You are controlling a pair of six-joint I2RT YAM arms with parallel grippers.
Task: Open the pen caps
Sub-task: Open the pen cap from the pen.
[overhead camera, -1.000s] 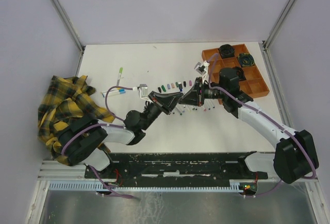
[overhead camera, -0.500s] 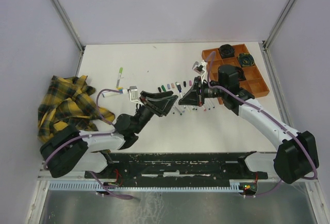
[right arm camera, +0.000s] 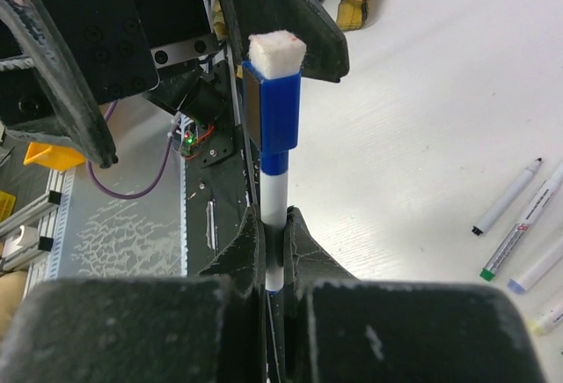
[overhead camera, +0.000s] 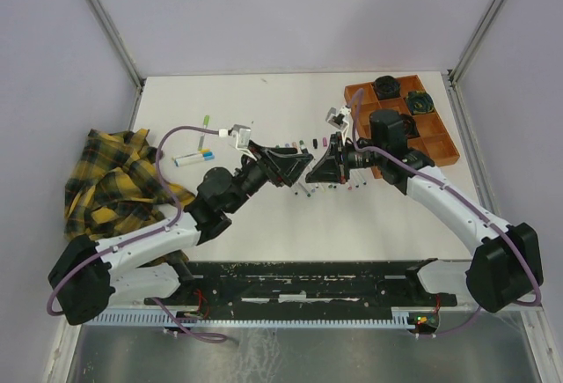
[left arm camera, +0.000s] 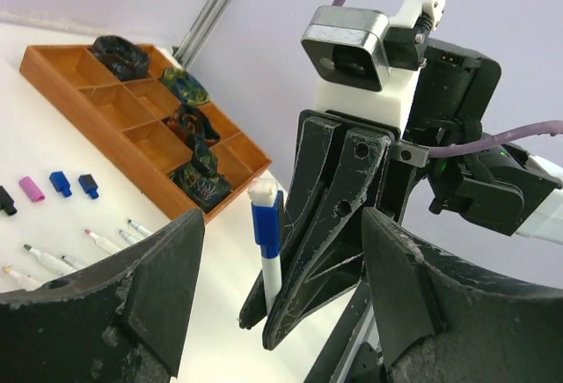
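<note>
My right gripper [right arm camera: 274,233] is shut on the white barrel of a pen [right arm camera: 274,211] that points up at the left arm. The pen's blue cap [right arm camera: 273,110], with a white felt end, is still on. My left gripper [left arm camera: 281,255] stands open, its fingers [left arm camera: 149,295] well apart on either side of that cap [left arm camera: 266,223] without touching it. From above, the two grippers [overhead camera: 297,163] [overhead camera: 313,173] meet tip to tip over mid-table. Loose pen caps [left arm camera: 60,182] [overhead camera: 303,144] lie in a row behind them.
Several uncapped pens [overhead camera: 330,186] [right arm camera: 510,198] lie under and beside the grippers. An orange tray [overhead camera: 440,141] with dark round objects stands at the back right. A yellow plaid cloth [overhead camera: 114,180] is heaped at the left edge, with two capped pens [overhead camera: 195,158] near it.
My left gripper was shut at the pen's cap end and has opened wide. Its wrist has swung toward the back of the table. The right gripper keeps its hold on the pen.
</note>
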